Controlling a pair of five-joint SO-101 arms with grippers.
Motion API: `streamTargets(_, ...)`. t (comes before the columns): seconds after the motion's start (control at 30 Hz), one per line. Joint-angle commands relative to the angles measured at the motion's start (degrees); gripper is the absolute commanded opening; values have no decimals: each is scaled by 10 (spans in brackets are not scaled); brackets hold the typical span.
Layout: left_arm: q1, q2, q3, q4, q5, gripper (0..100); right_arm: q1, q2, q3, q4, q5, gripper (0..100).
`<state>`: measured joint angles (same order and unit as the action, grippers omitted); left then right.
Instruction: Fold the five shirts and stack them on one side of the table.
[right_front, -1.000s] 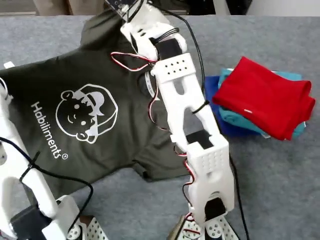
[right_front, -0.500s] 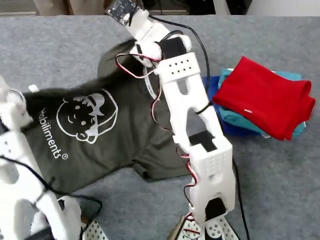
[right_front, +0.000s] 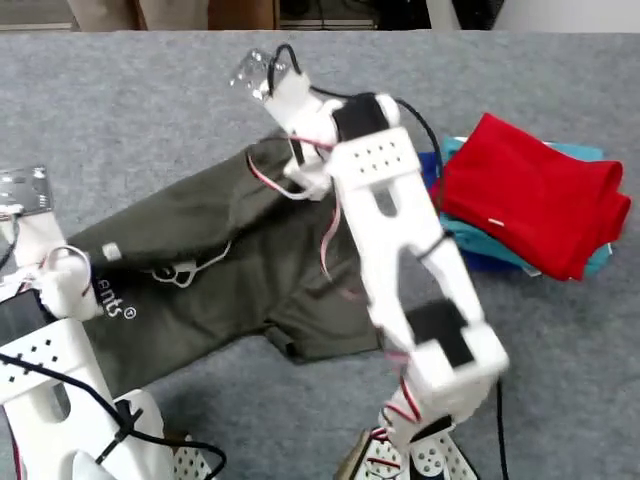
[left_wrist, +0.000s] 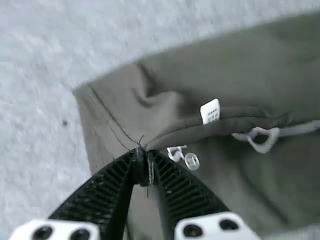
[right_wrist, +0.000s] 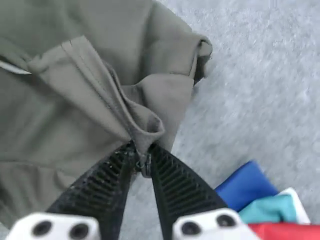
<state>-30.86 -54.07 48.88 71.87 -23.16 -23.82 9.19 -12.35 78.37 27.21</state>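
grey table (right_front: 130, 100) beneath olive shirt (right_front: 235, 285)

My left hand (left_wrist: 143, 159) has matt black plastic fingers (left_wrist: 107, 187), ribbed on the inside, and they pinch a soft, matt olive-green cloth shirt (left_wrist: 240, 75). My right hand (right_wrist: 142, 161) is the same ribbed plastic, nipping the same cloth. Beneath both hands lies the fuzzy grey felt worktop (right_wrist: 260, 100). Beside my right hand, a folded red cloth shirt (right_front: 530, 195) looks smooth.
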Motion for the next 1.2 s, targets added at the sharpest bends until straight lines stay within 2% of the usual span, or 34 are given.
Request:
streamTargets(0.0, 6, -10, -4, 60, -14, 19, -8, -163, 197, -91, 2, 4)
streamTargets(0.17, 4, -11, -9, 114, -21, 19, -6, -324, 415, -131, 4, 4)
streamTargets(0.33, -8, -11, -14, 149, -56, 19, -2, -444, 531, -127, 4, 4)
streamTargets(0.53, -72, -7, -94, 217, -134, 19, 33, -497, 557, -96, 5, 4)
streamTargets(0.7, -79, -7, -150, 285, -187, 19, 55, -496, 558, -97, 18, 4)
streamTargets(0.97, -128, -7, -150, 287, -244, 19, 53, -500, 633, -101, 59, 4)
streamTargets(1.17, -136, -7, -96, 287, -280, 19, 51, -500, 660, -101, 89, 4)
